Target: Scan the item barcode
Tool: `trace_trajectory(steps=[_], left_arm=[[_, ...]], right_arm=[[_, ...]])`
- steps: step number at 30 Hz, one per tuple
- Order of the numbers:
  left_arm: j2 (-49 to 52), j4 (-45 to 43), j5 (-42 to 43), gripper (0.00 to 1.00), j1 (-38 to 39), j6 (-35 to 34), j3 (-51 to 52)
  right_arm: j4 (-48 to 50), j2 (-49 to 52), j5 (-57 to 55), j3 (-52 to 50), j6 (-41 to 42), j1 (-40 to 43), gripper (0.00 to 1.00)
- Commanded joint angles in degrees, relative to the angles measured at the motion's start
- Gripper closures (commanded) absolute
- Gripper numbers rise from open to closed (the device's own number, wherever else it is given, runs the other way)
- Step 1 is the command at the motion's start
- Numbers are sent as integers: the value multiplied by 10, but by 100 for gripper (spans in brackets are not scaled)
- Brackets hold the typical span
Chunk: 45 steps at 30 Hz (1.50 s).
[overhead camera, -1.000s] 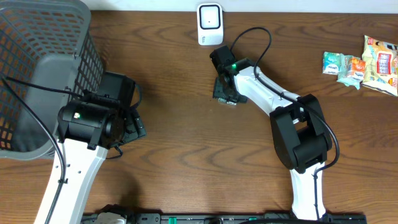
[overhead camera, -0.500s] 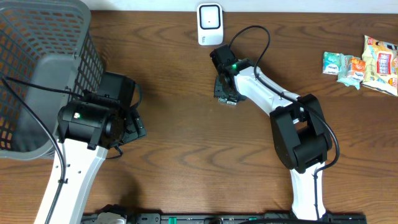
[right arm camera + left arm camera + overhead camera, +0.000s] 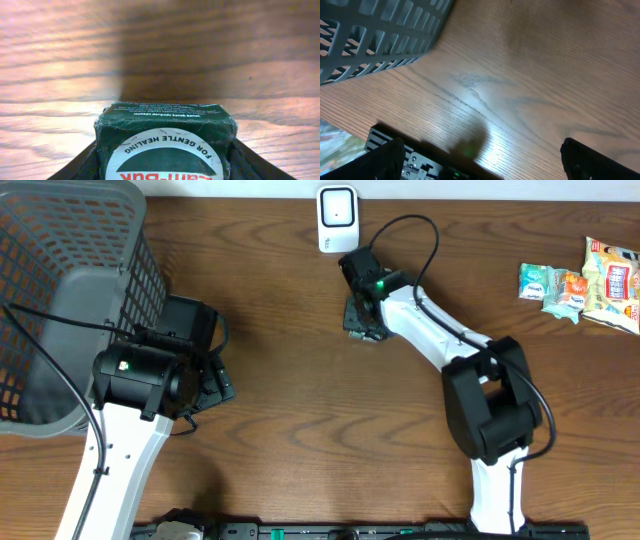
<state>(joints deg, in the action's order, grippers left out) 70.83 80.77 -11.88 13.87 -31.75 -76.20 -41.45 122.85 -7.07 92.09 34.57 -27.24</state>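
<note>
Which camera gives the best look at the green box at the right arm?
The right wrist view: the green box fills the lower frame between the fingers of the right tool, with its label text readable. Overhead shows it only as a small dark patch, largely covered by that tool. The left wrist view does not show it.

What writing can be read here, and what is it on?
"FOR GENTLE HEALING": on the white round label of the green box.
"-BUK": red letters below it, cut off by the picture's edge.
Fine print along the box's top edge: too small to read.
Print on the snack packets: too small.
</note>
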Motion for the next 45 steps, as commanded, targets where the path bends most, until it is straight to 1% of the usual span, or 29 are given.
trace_trajectory(steps=[1,5,11,15,26,31,37,41,45], left_arm=[[-1,2,3,2,-3,-7,0],[-1,2,3,2,-3,-7,0],[-1,2,3,2,-3,-7,0],[-1,2,3,2,-3,-7,0],[-1,2,3,2,-3,-7,0],[-1,2,3,2,-3,-7,0],[-1,2,3,2,-3,-7,0],[-1,2,3,2,-3,-7,0],[-1,2,3,2,-3,-7,0]], right_arm=[[13,-40,-5,2,-26,-2,45],[38,-48,-21,2,-28,-2,44],[123,-49,-25,2,-111,-1,42],[176,-49,-25,2,-136,-1,44],[363,-47,-47,2,-179,11,46],[451,-39,-46,2,-179,24,45],[589,-5,-46,2,-196,33,46],[658,28,-47,7,-197,38,47],[687,71,-46,43,-196,41,48]])
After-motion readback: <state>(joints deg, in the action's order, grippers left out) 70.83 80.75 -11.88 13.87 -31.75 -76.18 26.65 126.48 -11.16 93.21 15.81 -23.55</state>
